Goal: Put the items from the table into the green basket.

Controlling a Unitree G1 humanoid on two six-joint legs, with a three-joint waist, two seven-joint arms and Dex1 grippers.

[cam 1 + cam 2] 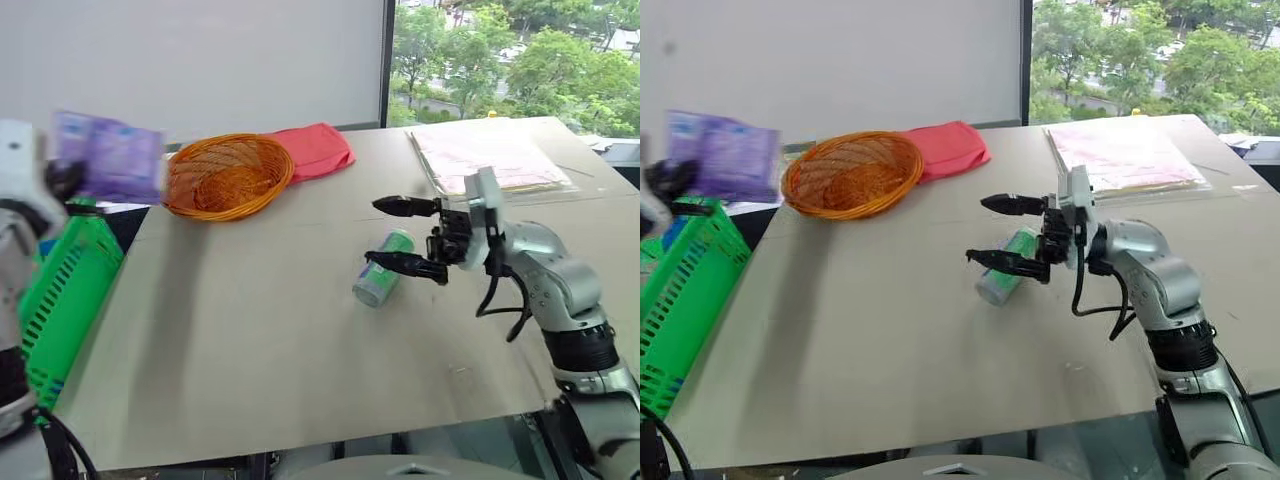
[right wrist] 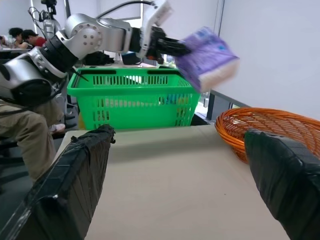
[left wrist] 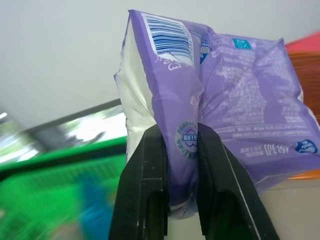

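A: Where is the purple packet being kept?

B: It is being pinched by the left gripper fingers at upper left, above the green basket.

A: And the green can?

B: It is lying on the tabletop at centre, with the right gripper fingers spread beside it; nothing is being shown as dropped in.

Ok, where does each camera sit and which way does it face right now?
Head eyes: look down over the table; right gripper open by the green can.
Left wrist: along fingers clamping the purple packet.
Right wrist: between open fingers toward the green basket.
Shared: packet, basket, orange wicker bowl.
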